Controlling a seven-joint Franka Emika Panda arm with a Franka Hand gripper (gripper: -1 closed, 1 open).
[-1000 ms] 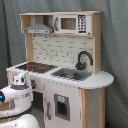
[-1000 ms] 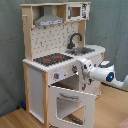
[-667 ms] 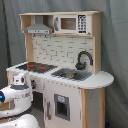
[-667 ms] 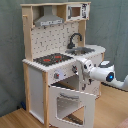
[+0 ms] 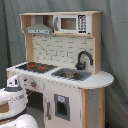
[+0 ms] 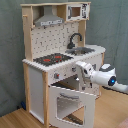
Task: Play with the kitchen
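The kitchen (image 5: 60,70) (image 6: 60,60) stood upright against a grey curtain (image 5: 115,60) in both exterior views, filling most of each picture, and in the second exterior view it rested on a wooden floor (image 6: 15,117). It was a tall toy unit of white panels with light-wood edges. On its worktop lay 1 black hob (image 5: 36,66) (image 6: 52,59) with red rings, and beside it 1 grey sink (image 5: 71,75) (image 6: 82,50) with 1 black curved faucet (image 5: 83,60) (image 6: 74,39) behind the basin. Behind these rose 1 white backsplash (image 5: 57,50) (image 6: 52,37), dotted in the second exterior view. Above it hung 1 grey hood (image 5: 38,27) (image 6: 50,20) and 1 microwave (image 5: 71,24) (image 6: 77,11) with a dark window. In the second exterior view 1 oven door (image 6: 70,102) with a see-through pane was swung out sideways and open below the hob. In the first exterior view 1 shut cupboard door (image 5: 61,105) sat under the sink. The 1 white robot arm (image 5: 12,100) (image 6: 102,76) reached toward the front edge of the kitchen near the hob, and the gripper (image 6: 80,67) was close to the knob panel, just above the open door; whether its jaws were open or closed could not be told.
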